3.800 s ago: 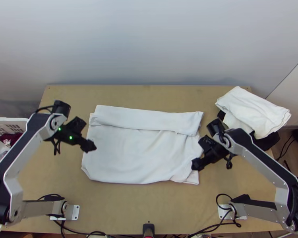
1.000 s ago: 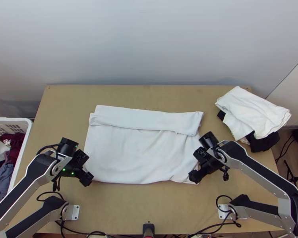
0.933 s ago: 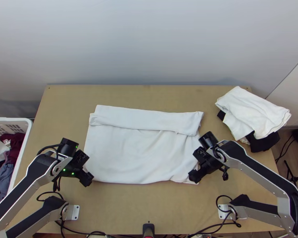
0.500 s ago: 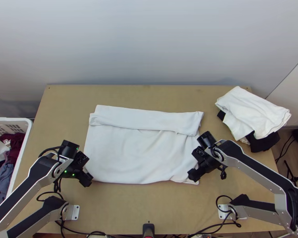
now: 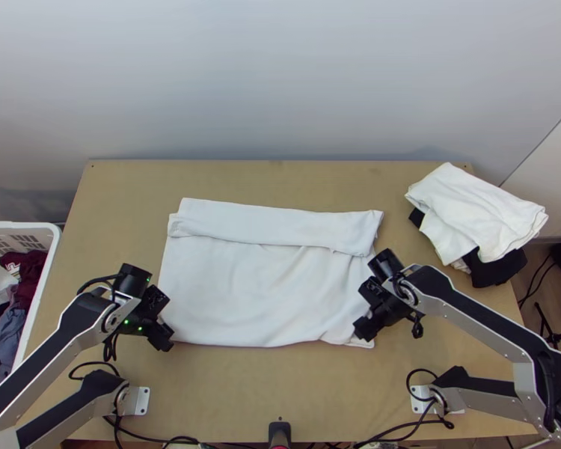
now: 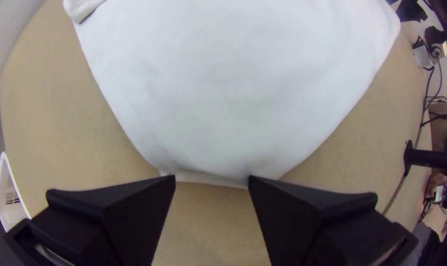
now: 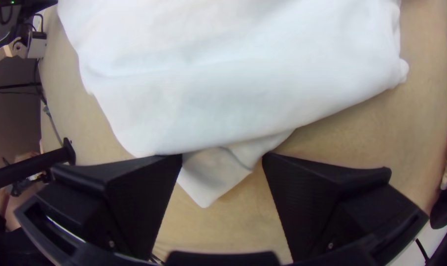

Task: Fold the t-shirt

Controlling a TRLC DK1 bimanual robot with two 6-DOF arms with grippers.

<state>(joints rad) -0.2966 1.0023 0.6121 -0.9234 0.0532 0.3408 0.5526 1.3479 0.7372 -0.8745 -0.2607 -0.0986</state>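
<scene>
The white t-shirt point(image 5: 265, 292) lies flat mid-table, a strip along its far side folded over. At its near left corner is my left gripper point(image 5: 163, 338); at its near right corner, my right gripper point(image 5: 364, 329). In the left wrist view the open left gripper point(image 6: 212, 180) has its fingertips on either side of the shirt's point(image 6: 233, 88) corner. In the right wrist view the right gripper point(image 7: 222, 156) is open too, and a small pointed corner of the shirt point(image 7: 233, 98) lies between its fingers.
On the table's point(image 5: 280, 389) far right sits a pile of folded white cloth point(image 5: 475, 209) over black cloth point(image 5: 496, 269). A white basket point(image 5: 47, 280) with dark and grey clothes stands off the left edge. A black post point(image 5: 279, 430) rises at the near edge.
Over the earlier frames both grippers moved down the picture to the shirt's near corners, the left one farther. In the last second both arms have shifted only slightly. The shirt lies as before.
</scene>
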